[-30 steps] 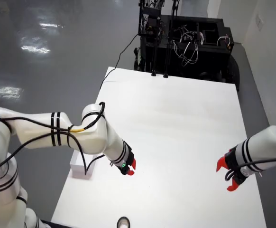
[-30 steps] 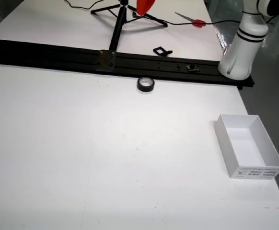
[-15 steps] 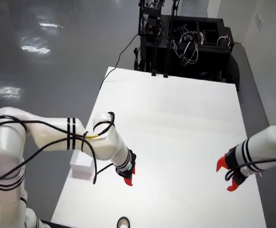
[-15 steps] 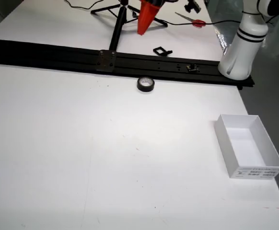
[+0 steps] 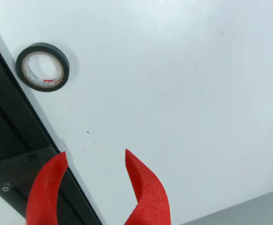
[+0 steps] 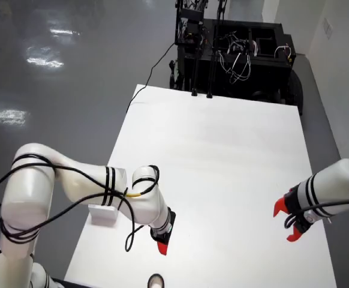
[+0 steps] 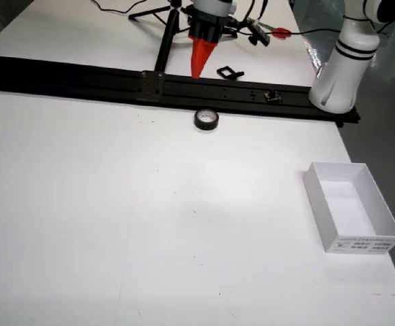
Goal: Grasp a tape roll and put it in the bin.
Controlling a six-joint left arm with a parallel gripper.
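Note:
A black tape roll (image 5: 42, 67) with a white core lies flat on the white table, close to a black rail. It also shows in the overhead view (image 6: 155, 281) and the table view (image 7: 207, 119). My gripper (image 5: 94, 154) has red fingers, open and empty, hovering above the table and rail edge, apart from the roll. It shows in the overhead view (image 6: 162, 243) and above the rail in the table view (image 7: 199, 68). The white open bin (image 7: 350, 207) stands empty near the table's right edge, also seen in the overhead view (image 6: 104, 215).
A black rail (image 7: 82, 78) with a bolted plate (image 5: 14, 171) runs along the table edge by the roll. A second white arm with a red gripper (image 6: 288, 222) hangs at the right of the overhead view. Tripod legs and small parts lie behind the rail (image 7: 228, 71).

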